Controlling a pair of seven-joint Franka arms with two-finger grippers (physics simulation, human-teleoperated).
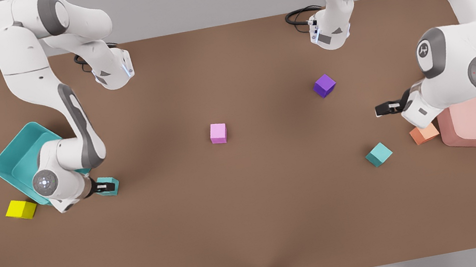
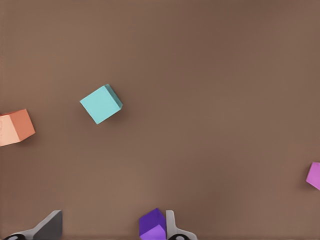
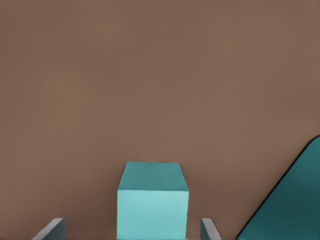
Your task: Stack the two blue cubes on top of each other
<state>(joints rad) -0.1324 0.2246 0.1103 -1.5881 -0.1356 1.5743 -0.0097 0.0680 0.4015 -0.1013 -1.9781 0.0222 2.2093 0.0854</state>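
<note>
Because the stack needed one cube lifted, the right tool [image 1: 105,186] was set open astride the first blue cube [image 3: 152,206] beside the teal bin [image 1: 14,155]; the second blue cube [image 1: 379,154] lay on the counter [image 1: 255,228] below the open, waiting left tool [image 1: 378,109].

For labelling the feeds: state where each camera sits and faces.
Front view: above the table, looking down; both white arms show.
Left wrist view: on the left gripper, front view's right, facing down on a free blue cube; open fingers show.
Right wrist view: on the right gripper, front view's left, low, facing the other blue cube between open fingers, beside the teal bin.
Shared: front and left wrist views both show the free cube.
</note>
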